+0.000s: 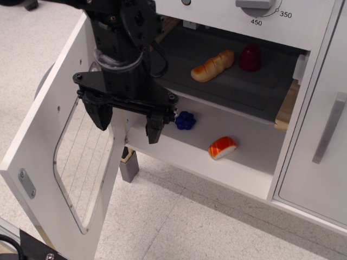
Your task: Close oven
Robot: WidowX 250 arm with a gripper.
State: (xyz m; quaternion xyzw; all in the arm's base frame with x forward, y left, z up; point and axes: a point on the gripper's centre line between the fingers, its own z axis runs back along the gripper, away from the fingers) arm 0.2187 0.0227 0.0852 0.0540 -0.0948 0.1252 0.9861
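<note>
The white toy oven [255,179] stands with its door [40,146] swung wide open to the left. The door has a rounded clear window [87,162] with thin wire lines. The temperature dial [259,4] sits above the cavity. My black gripper [126,123] hangs open and empty just inside the door's inner face, near its hinge side, in front of the cavity. Its left finger [100,115] is over the window's upper edge. The door's handle is hidden.
Inside the oven, a bread loaf [213,65] and a dark red piece [250,58] lie on the upper shelf; a blue piece [185,120] and a salmon sushi [223,147] lie on the lower floor. A cupboard door with a bar handle [328,128] is at the right.
</note>
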